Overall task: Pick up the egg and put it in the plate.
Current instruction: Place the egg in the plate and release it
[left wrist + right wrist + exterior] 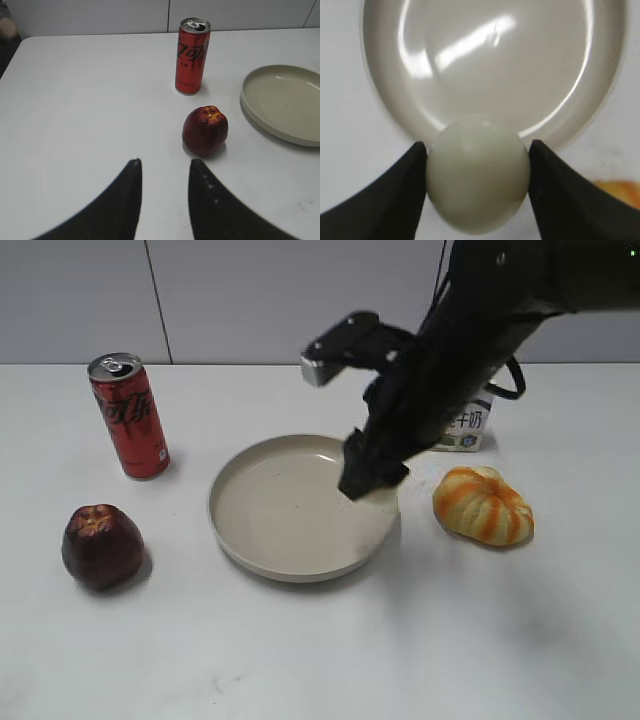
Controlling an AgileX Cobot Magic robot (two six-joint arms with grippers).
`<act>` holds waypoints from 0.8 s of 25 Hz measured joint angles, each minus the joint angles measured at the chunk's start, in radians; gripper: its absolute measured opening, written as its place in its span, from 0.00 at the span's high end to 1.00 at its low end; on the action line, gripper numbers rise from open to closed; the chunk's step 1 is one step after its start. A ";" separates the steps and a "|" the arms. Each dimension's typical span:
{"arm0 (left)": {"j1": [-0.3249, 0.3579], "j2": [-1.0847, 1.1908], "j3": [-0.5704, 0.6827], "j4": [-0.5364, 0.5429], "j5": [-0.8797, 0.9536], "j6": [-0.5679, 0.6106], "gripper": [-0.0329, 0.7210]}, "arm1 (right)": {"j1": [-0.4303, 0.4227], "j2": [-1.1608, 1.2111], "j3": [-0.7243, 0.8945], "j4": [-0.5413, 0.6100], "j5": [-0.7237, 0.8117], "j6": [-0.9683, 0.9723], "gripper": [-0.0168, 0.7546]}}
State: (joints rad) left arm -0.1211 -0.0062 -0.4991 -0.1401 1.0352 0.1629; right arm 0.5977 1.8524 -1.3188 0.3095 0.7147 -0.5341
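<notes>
The pale cream egg (477, 175) is clamped between my right gripper's (477, 150) two black fingers, above the near rim of the beige plate (495, 65). In the exterior view the right gripper (368, 475) hangs over the plate's (270, 510) right side; the egg is hidden behind the fingers there. My left gripper (164, 167) is open and empty over bare table, just short of the red apple (205, 131). The plate's edge also shows in the left wrist view (285, 102).
A red soda can (129, 415) stands back left, the dark red apple (101, 545) front left. An orange-and-white ribbed pumpkin-shaped thing (483, 504) lies right of the plate, a small milk carton (463, 425) behind it. The can also shows in the left wrist view (191, 56).
</notes>
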 joint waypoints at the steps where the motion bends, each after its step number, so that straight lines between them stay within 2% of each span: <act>1: 0.000 0.000 0.000 0.000 0.000 0.000 0.64 | 0.000 0.001 -0.015 0.030 -0.056 0.000 0.40; 5: 0.000 0.000 0.000 0.000 0.000 0.000 0.64 | 0.001 0.043 -0.040 0.105 -0.202 0.000 0.40; 11: 0.000 0.000 0.000 0.000 0.000 0.000 0.64 | 0.001 0.149 -0.040 0.141 -0.221 0.000 0.40; 12: 0.000 0.000 0.000 0.000 0.000 0.000 0.64 | 0.001 0.160 -0.040 0.143 -0.221 0.000 0.38; 15: 0.000 0.000 0.000 0.000 0.000 0.000 0.64 | 0.001 0.176 -0.040 0.153 -0.221 0.000 0.19; 20: 0.000 0.000 0.000 0.000 0.000 0.000 0.64 | 0.001 0.177 -0.040 0.157 -0.220 0.000 0.15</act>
State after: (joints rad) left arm -0.1211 -0.0062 -0.4991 -0.1401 1.0352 0.1629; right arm 0.5984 2.0292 -1.3589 0.4667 0.4944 -0.5341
